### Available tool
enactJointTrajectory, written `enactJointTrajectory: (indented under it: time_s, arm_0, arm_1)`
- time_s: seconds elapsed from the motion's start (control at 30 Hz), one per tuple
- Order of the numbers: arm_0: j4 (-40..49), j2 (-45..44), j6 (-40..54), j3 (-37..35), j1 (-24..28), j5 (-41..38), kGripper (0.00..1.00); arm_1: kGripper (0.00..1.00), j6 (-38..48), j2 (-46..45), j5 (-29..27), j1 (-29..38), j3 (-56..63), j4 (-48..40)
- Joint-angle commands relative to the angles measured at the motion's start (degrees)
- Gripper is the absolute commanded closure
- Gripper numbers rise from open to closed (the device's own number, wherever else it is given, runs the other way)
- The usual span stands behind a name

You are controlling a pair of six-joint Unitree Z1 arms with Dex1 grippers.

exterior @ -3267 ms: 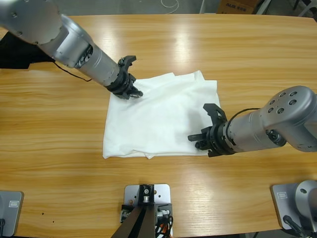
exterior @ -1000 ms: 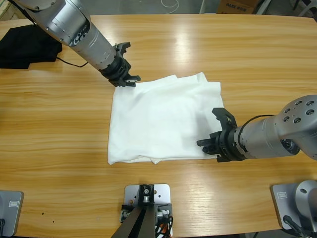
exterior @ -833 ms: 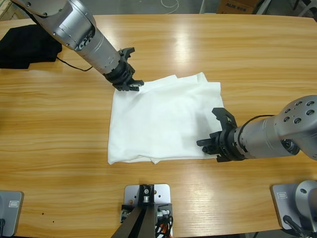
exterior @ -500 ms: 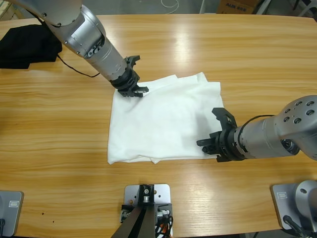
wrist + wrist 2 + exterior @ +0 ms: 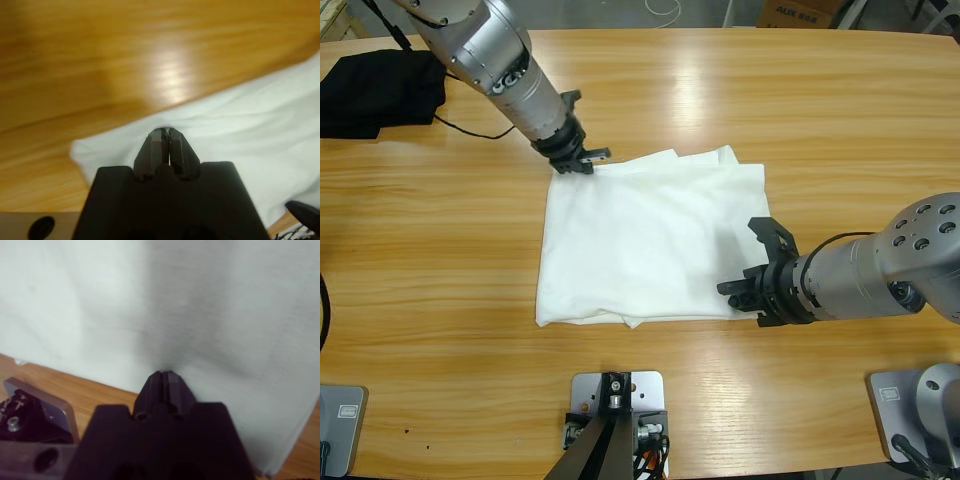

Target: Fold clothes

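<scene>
A lab or workshop: long wooden table [image 5: 840, 110], cardboard box [image 5: 798, 12] on the floor behind.

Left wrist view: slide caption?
Left gripper, jaws shut on the white T-shirt's edge, above the wooden table.

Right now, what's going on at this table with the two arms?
Two robot arms are folding a white T-shirt lying partly folded on the wooden table. The left gripper pinches the shirt's far left corner, and the right gripper pinches its near right edge, fingers shut. A black garment lies untouched at the far left.
</scene>
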Motion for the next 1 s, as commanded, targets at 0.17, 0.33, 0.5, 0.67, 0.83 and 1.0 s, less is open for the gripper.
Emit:
enactJointTrajectory:
  time_s: [0.17, 0.33, 0.5, 0.67, 0.83, 1.0]
  arm_0:
    - [-3.5, -13.5, 2.6, 7.4, 10.7, 1.7, 1.000]
    - [-4.0, -27.0, 2.9, 20.5, 10.5, -2.3, 1.000]
    - [-12.9, -37.2, 5.9, 41.8, 13.7, -13.5, 1.000]
    - [-24.7, -37.3, 5.2, 55.0, 14.6, -17.0, 0.672]
    - [-40.3, -24.1, 2.4, 57.8, 16.5, -30.9, 0.006]
    - [-51.5, -16.3, -1.7, 60.7, 16.2, -34.0, 0.008]
  arm_1:
    - [1.000, 0.4, 1.9, -1.5, 0.6, 3.0, -0.7]
    - [0.069, -1.0, -6.6, -4.5, 0.6, 1.7, -1.0]
    - [0.000, -2.5, -10.8, -7.2, 0.6, -7.0, 10.3]
    - [0.000, -3.0, -13.3, -9.6, 0.6, -14.0, 19.3]
    - [0.000, -2.4, -15.5, -10.4, 0.6, -13.9, 21.4]
    - [0.000, -1.8, -16.4, -11.2, 0.6, -13.5, 21.5]
